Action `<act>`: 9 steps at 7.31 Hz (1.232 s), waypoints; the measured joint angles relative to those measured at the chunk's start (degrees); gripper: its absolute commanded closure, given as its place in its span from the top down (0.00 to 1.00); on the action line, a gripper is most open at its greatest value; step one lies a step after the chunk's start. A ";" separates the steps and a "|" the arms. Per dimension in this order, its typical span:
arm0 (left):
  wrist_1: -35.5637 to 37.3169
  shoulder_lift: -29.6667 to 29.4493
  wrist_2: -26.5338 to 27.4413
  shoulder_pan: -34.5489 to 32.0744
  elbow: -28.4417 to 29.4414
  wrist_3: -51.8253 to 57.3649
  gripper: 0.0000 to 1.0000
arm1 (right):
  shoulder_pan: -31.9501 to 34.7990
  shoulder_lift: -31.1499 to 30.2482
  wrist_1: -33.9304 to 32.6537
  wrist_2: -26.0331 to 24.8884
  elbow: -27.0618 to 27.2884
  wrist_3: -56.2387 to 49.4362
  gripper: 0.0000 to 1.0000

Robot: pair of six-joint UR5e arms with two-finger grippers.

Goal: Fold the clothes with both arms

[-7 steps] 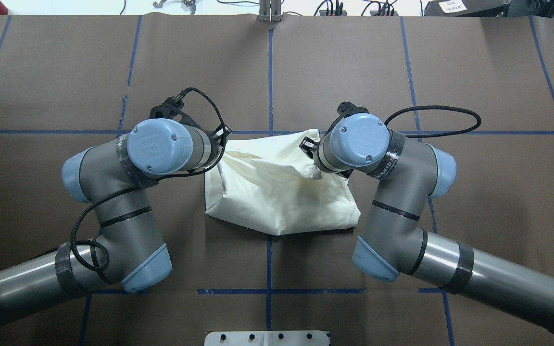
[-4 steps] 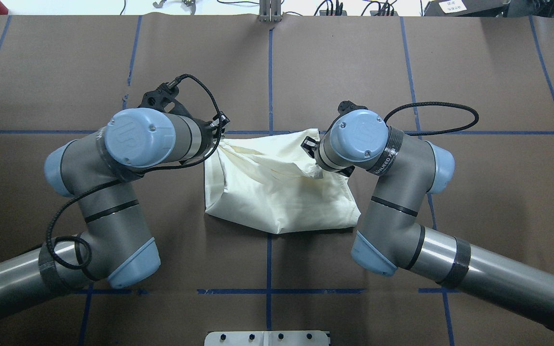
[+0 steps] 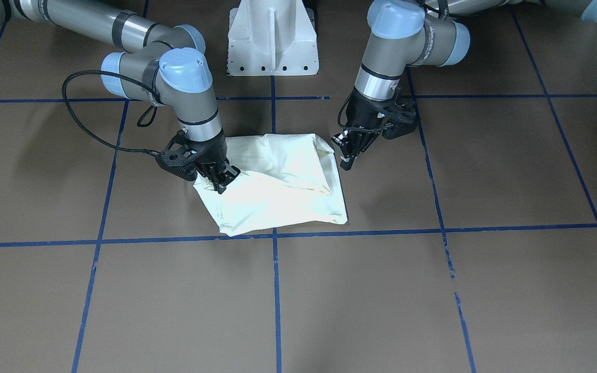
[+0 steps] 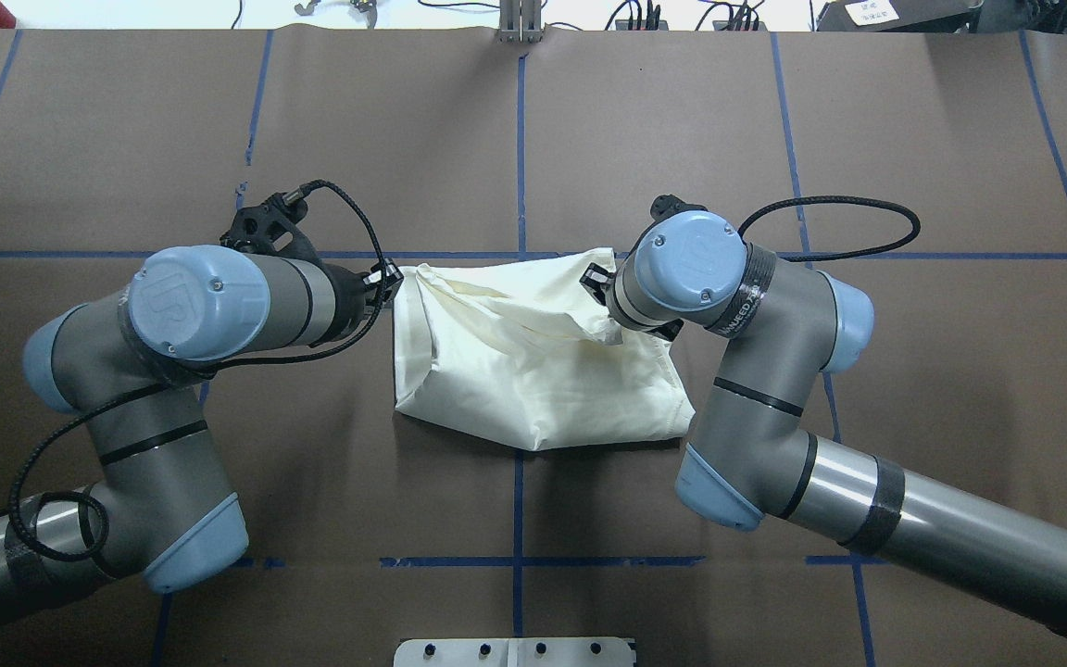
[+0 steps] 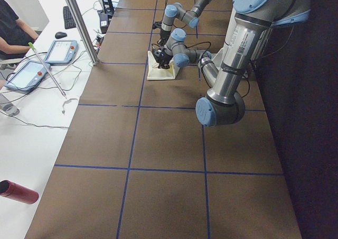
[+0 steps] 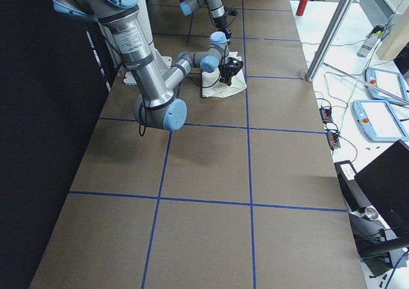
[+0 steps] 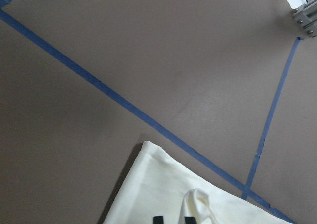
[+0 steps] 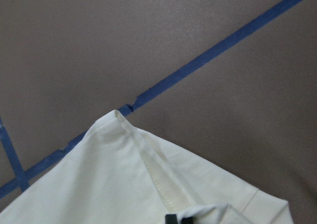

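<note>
**Cream T-shirt [image 4: 515, 371] between the claws, long axis 9-to-3 in the overhead view**

It lies bunched in the middle of the surface [image 4: 682, 139]. The right claw [image 3: 221, 181] sits on the cloth at about 2 o'clock, pinched narrow on a raised fold, so it is the nearer. The left claw [image 3: 345, 159] hangs just off the 10 o'clock corner, fingers nearly together and seemingly empty. From it the cloth lies toward 4 o'clock.
</note>
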 measured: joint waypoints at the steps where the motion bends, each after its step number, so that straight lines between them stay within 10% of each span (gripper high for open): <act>1: -3.35 -0.10 -0.11 0.63 2.44 0.13 0.00 | 0.00 0.14 0.02 0.00 0.00 0.06 0.00; 9: -9.43 2.91 -10.93 10.20 1.29 6.13 0.00 | 0.00 0.33 0.03 0.00 0.11 0.42 0.00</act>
